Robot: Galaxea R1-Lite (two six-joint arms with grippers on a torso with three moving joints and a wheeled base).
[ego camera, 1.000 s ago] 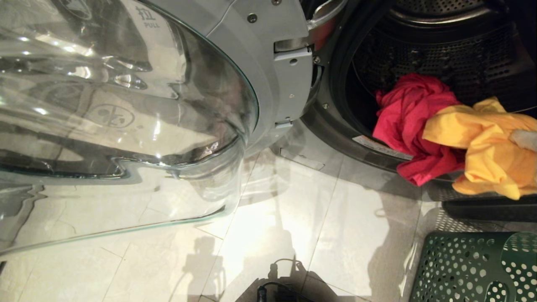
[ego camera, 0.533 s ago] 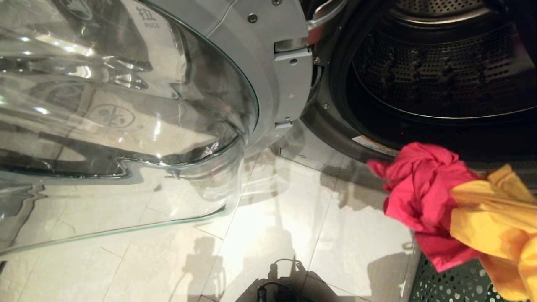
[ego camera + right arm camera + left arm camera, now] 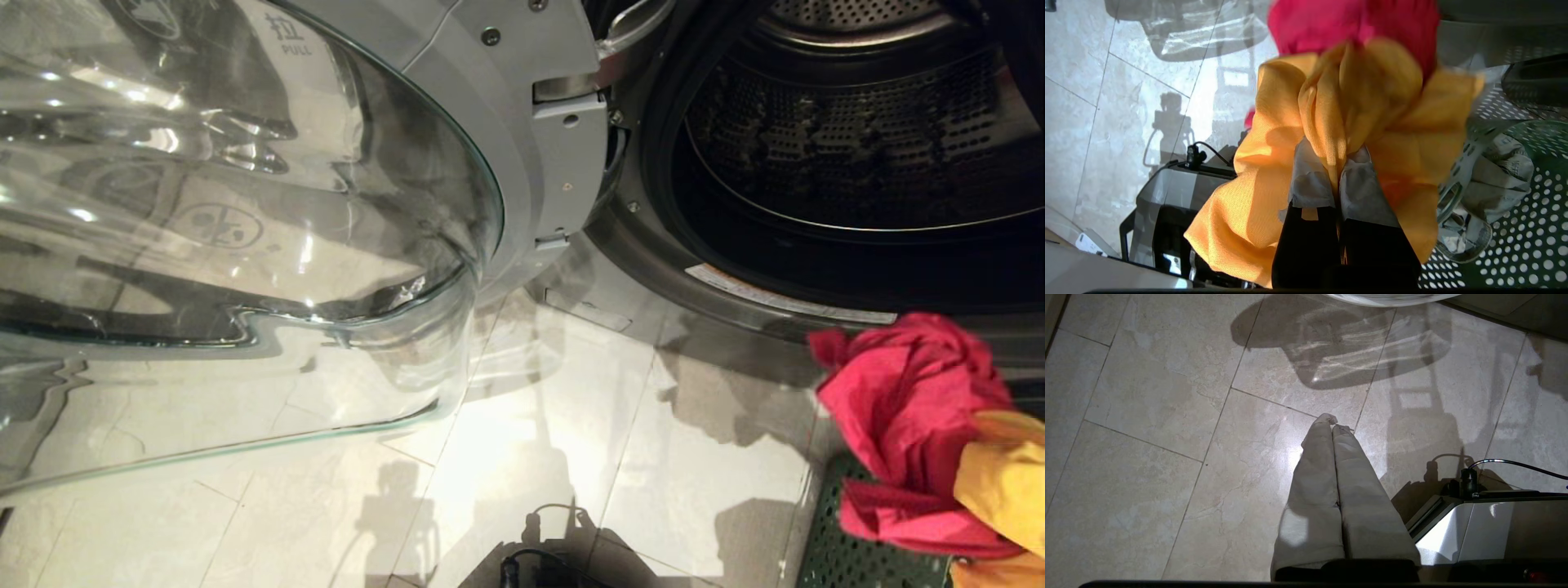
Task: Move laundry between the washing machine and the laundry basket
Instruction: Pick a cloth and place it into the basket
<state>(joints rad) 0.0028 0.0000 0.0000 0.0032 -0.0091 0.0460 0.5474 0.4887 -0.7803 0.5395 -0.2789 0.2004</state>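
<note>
My right gripper is shut on a fold of the yellow-orange garment, and the pink-red garment hangs tangled with it. In the head view this bundle of laundry, pink-red and yellow, hangs at the lower right over the corner of the green laundry basket, hiding the gripper. A grey garment lies in the basket. The washing machine drum shows no laundry inside. My left gripper stays shut and empty above the floor tiles.
The washing machine's glass door stands swung wide open and fills the left half of the head view. My own base with a black cable plug sits on the pale tile floor between door and basket.
The pink-red and yellow bundle came out of the drum mouth and moved down and to the right, over the basket. The drum's opening now shows bare. The left arm has not moved.
</note>
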